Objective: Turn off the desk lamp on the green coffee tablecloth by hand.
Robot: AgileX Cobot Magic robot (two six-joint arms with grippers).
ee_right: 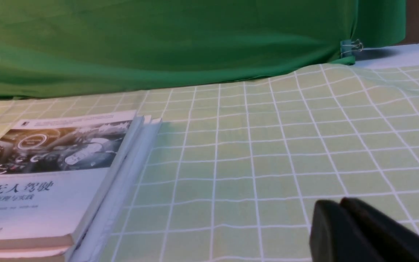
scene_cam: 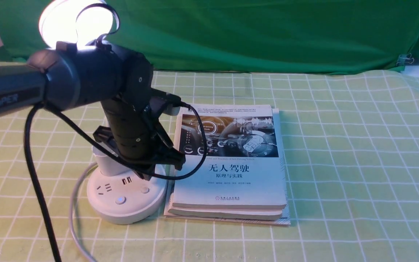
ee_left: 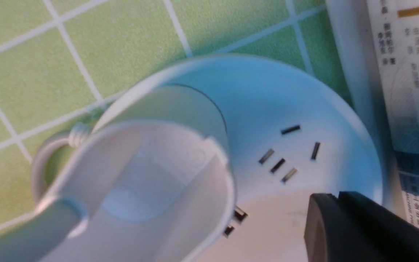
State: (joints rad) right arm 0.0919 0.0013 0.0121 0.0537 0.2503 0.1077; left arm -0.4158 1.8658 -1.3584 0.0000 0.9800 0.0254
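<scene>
Black cable [scene_cam: 36, 189] from the left arm [scene_cam: 9, 96] hangs nearest us, just left of the desk lamp [scene_cam: 129, 203]. We note the lamp standing on the green coffee tablecloth [scene_cam: 340, 163], its disc head [scene_cam: 60, 22] glowing. Left gripper [ee_left: 338, 203] sits over the lamp's base near the sockets, fingers pressed together and holding nothing; we cannot tell whether it touches. Stacked books [scene_cam: 231, 174] lie just right of the lamp. Right gripper [ee_right: 342, 218], further right of the lamp, is likewise closed and empty.
</scene>
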